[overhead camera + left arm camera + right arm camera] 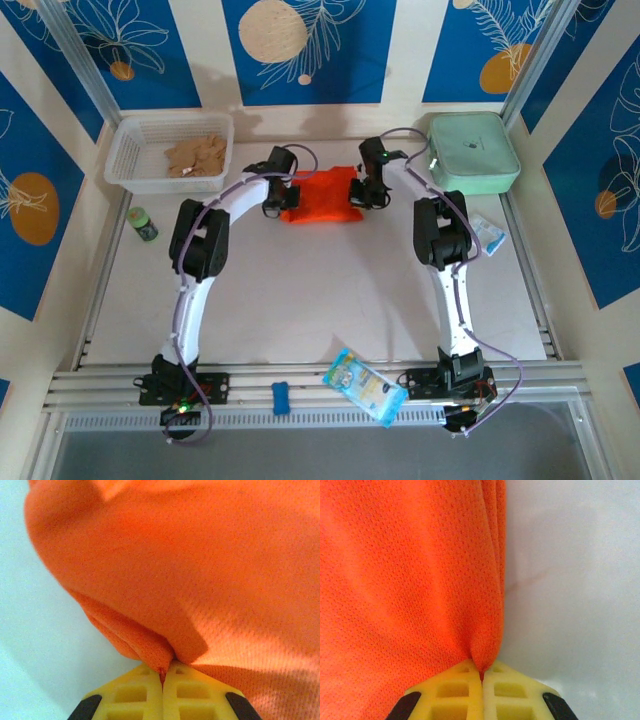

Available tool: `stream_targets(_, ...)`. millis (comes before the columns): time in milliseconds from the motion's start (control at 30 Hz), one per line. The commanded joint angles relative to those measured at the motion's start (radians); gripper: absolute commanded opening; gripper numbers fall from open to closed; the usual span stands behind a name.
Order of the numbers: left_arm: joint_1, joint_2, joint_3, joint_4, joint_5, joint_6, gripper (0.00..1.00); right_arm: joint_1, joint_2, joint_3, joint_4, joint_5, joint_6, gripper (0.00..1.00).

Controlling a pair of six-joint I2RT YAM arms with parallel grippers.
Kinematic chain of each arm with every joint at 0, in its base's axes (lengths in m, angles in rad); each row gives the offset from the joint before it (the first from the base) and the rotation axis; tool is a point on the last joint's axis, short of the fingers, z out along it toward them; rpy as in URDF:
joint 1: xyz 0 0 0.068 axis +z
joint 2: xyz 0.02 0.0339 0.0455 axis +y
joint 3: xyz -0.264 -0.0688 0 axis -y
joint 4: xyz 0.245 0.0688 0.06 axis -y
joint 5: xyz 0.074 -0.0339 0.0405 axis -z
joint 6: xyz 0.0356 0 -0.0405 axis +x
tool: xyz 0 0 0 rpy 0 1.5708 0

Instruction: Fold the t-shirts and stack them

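Top view: your t-shirt [322,195] sits as a folded orange-red bundle at 12 o'clock on the surface [300,290], well away from the arm bases. Your left hand [281,205] is at its 9 o'clock edge and your right hand [363,193] at its 3 o'clock edge, both touching cloth. White basket [126,160] at 10 o'clock, with brownish pieces [195,155] inside. Mint-green case [473,150] at 2 o'clock, apart from the shirt. Small green container [143,223] sits just at the basket's 6 o'clock. Blue snack packet [365,385] at 6 o'clock by the near edge.

Left wrist view: your yellow fingers [132,695] are clenched together with a fold of the t-shirt pinched between the tips. Layered cloth spreads toward 12 and 3 o'clock, pale surface at 9 o'clock.

Right wrist view: here too your fingers are clenched, on the shirt's edge, and the cloth puckers at the pinch. The shirt runs from 12 round to 9 o'clock, bare surface at 3 o'clock.
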Motion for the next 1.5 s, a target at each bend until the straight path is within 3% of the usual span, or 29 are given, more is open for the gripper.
stream_targets(0,0.031,0.122,0.15,-0.14,0.016,0.069,0.0,-0.026,0.073,0.114,-0.056,-0.018,-0.023,0.0)
stream_targets(267,0.069,0.332,0.531,-0.226,0.077,0.091,0.0,-0.067,0.274,0.462,-0.13,-0.033,-0.034,0.0)
stream_targets(400,0.083,0.343,0.557,-0.164,0.089,0.084,0.0,-0.085,0.342,0.585,-0.12,-0.039,-0.022,0.0)
stream_targets(700,0.106,0.377,0.664,-0.126,0.083,0.088,0.0,-0.108,0.367,0.624,-0.051,-0.071,0.007,0.0)
stream_targets(733,0.106,0.376,0.663,-0.12,0.083,0.09,0.05,-0.107,0.367,0.625,-0.05,-0.075,0.004,0.0)
stream_targets(800,0.107,0.372,0.662,-0.111,0.083,0.098,0.23,-0.107,0.367,0.636,-0.057,-0.085,-0.001,0.17)
stream_targets(867,0.107,0.362,0.662,-0.106,0.084,0.103,0.35,-0.108,0.363,0.648,-0.067,-0.081,-0.004,0.32)
stream_targets(1067,0.106,0.298,0.66,-0.102,0.085,0.126,0.5,-0.112,0.305,0.658,-0.093,-0.07,-0.03,0.63)
stream_targets(1200,0.106,0.225,0.657,-0.106,0.078,0.152,0.6,-0.113,0.237,0.657,-0.12,-0.054,-0.054,0.71)
stream_targets(1300,0.107,0.147,0.628,-0.102,0.073,0.167,0.75,-0.111,0.177,0.642,-0.145,-0.036,-0.068,0.72)
stream_targets(1467,0.105,-0.026,0.483,-0.04,0.06,0.175,0.83,-0.099,0.036,0.535,-0.149,0.011,-0.099,0.77)
